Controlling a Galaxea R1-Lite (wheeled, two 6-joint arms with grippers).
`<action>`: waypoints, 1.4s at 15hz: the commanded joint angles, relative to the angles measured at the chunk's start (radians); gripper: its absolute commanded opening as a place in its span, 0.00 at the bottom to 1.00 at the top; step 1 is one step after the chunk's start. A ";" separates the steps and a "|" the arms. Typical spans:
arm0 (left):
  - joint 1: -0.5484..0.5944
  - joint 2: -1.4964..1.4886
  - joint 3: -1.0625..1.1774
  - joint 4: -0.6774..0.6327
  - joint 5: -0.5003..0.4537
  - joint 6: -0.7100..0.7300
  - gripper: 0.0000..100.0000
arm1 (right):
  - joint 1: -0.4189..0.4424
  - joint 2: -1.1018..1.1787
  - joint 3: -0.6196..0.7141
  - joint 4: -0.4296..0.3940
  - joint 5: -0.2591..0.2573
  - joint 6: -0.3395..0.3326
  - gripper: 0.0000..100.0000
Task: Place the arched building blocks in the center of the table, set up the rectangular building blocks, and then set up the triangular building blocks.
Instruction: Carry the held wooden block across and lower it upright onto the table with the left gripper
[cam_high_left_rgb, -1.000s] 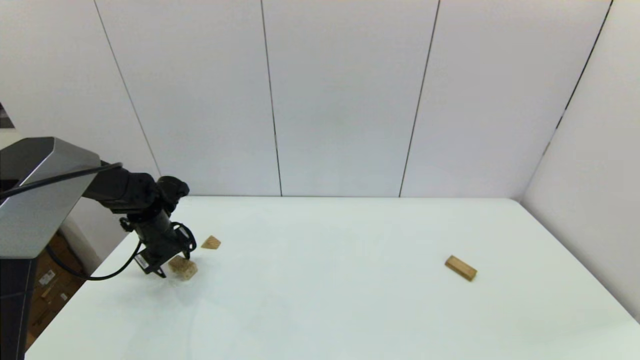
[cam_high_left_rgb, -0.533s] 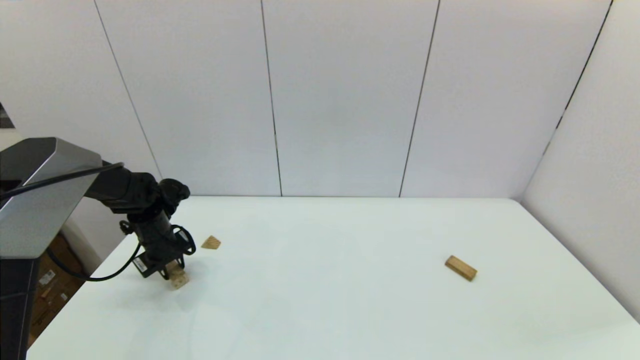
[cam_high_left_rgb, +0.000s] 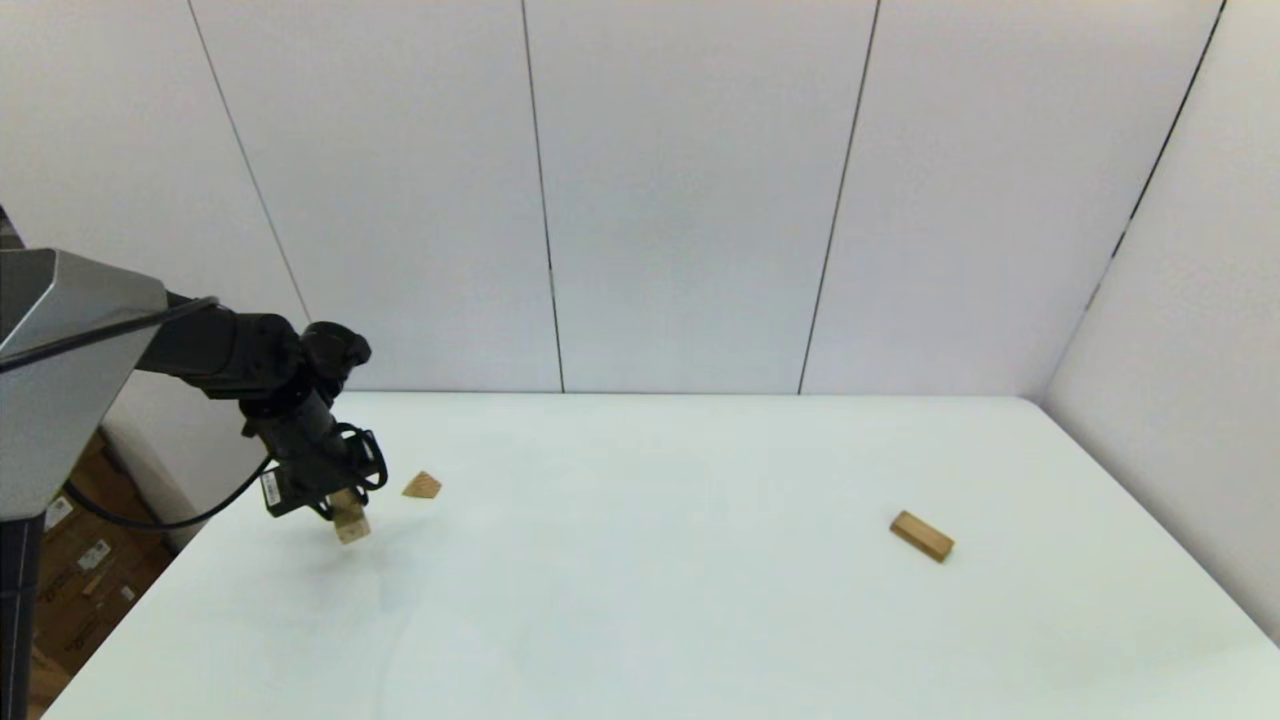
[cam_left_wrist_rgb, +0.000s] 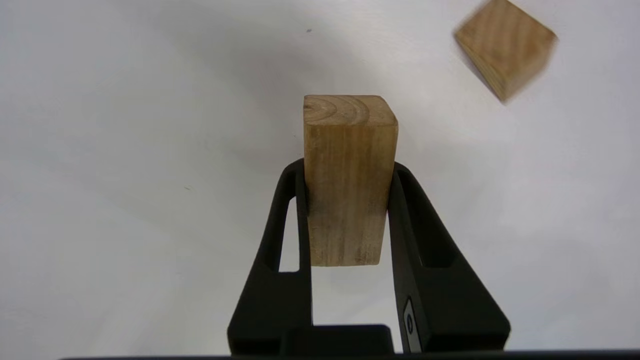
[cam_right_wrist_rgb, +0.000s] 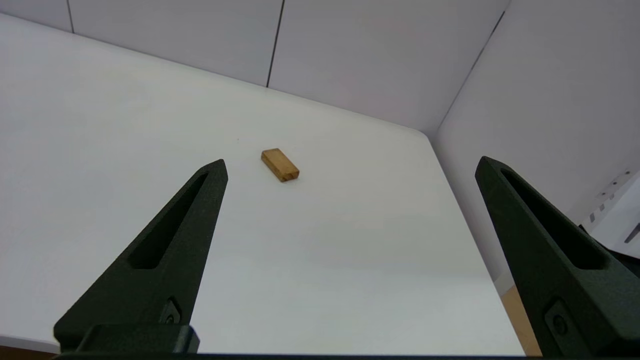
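Black fingers (cam_left_wrist_rgb: 280, 235) of the left gripper (cam_high_left_rgb: 335, 510) are squeezed in tight on the arched block (cam_left_wrist_rgb: 349, 180), one on each side of it, and the block is clear of the table (cam_high_left_rgb: 640, 600), hanging just above the white top near its left edge. In the left wrist view the block stands out past the fingertips, end grain showing; the arch cut-out itself is turned away or covered, so it cannot be made out here. In the head view the gripper body hides the upper half of the block, only the lower end (cam_high_left_rgb: 350, 524) peeking out beneath.

Out from the arched block, the triangular wedge (cam_high_left_rgb: 422, 486) lies on the table just beside it, towards the table's middle and a touch further back, not touching. In the wrist view that wedge (cam_left_wrist_rgb: 505, 47) is smeared with motion blur, its shape hard to read.

Well apart from the arched block, right across the table, the rectangular bar (cam_high_left_rgb: 921, 536) lies flat, angled to the table edge.

The right gripper (cam_right_wrist_rgb: 350, 165) sits off the near right of the table, fingers spread wide with nothing between them, the bar (cam_right_wrist_rgb: 280, 165) on the table beyond them. That arm is out of the head view.
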 joint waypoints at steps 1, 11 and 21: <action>-0.087 -0.093 0.011 0.002 -0.003 0.184 0.00 | 0.000 0.000 0.002 -0.001 0.000 -0.002 1.00; -0.481 -0.142 -0.015 0.068 -0.012 0.176 0.00 | 0.000 0.000 0.002 -0.001 0.000 -0.002 1.00; -0.698 0.024 -0.228 0.088 -0.012 0.476 0.00 | 0.000 0.000 0.002 -0.001 0.000 -0.002 1.00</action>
